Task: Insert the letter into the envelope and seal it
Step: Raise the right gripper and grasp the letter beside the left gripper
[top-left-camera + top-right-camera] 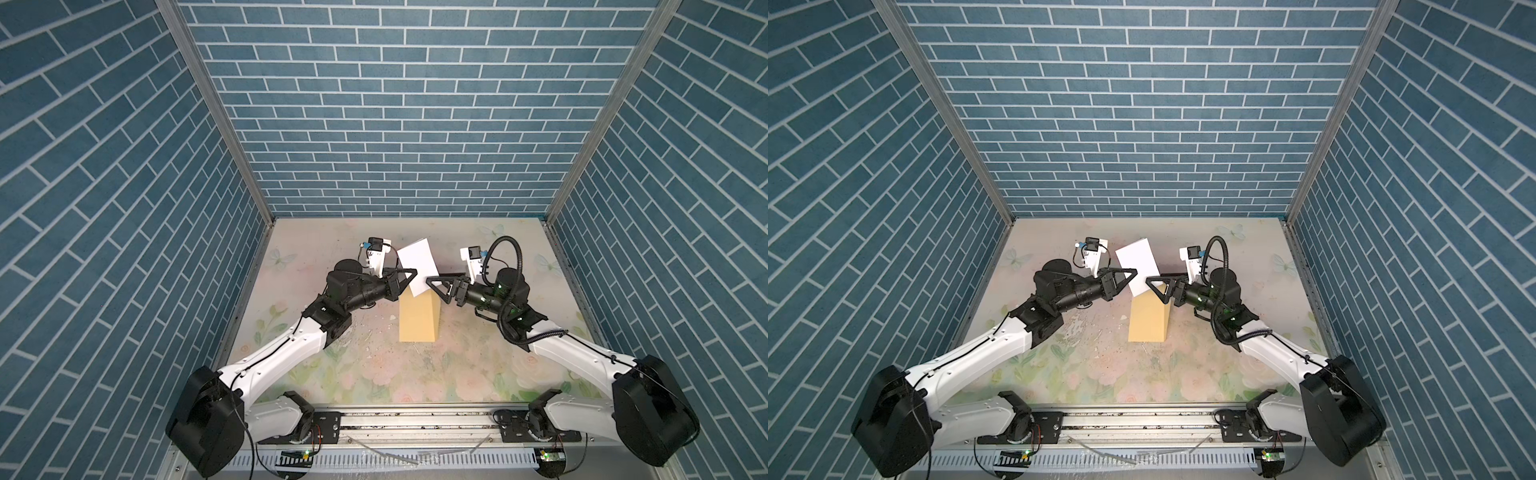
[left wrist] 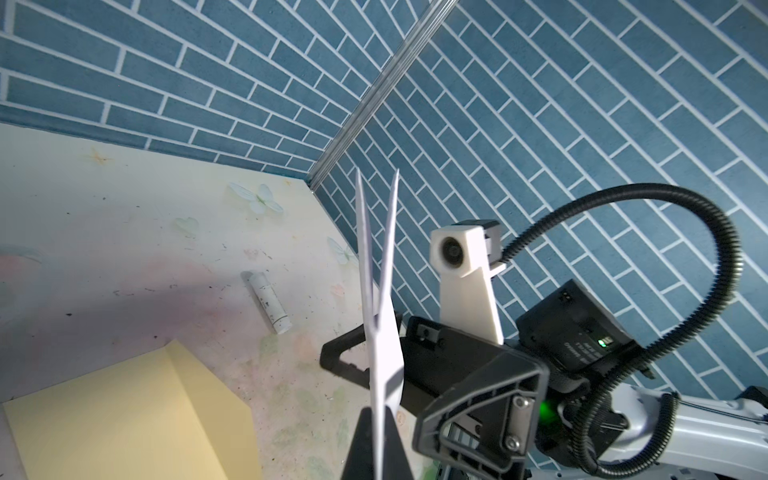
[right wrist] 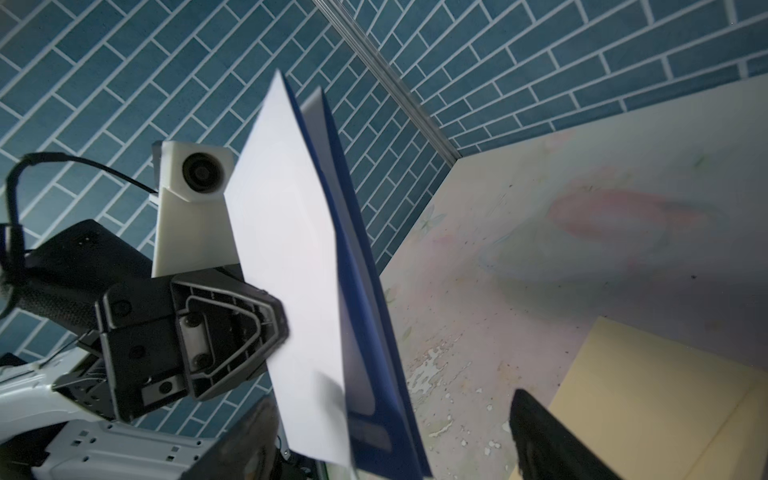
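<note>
white letter [image 1: 417, 262] pinched by left end effector [image 1: 412, 273] | right end effector [image 1: 430, 282] spread around it

Both arms [image 1: 573, 351] have white links [image 1: 286, 345] and black joints [image 1: 332, 320]. The right gripper [image 1: 435, 286] is black, triangular, with screws [image 2: 518, 402]; beside it, a white camera mount [image 2: 461, 257] and ribbed black cable [image 2: 665, 193].

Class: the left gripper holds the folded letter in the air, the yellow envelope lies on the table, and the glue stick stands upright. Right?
Not quite. The glue stick lies on its side on the table, as the left wrist view shows. The rest holds: the left gripper holds the folded letter in the air and the envelope lies on the table.
</note>
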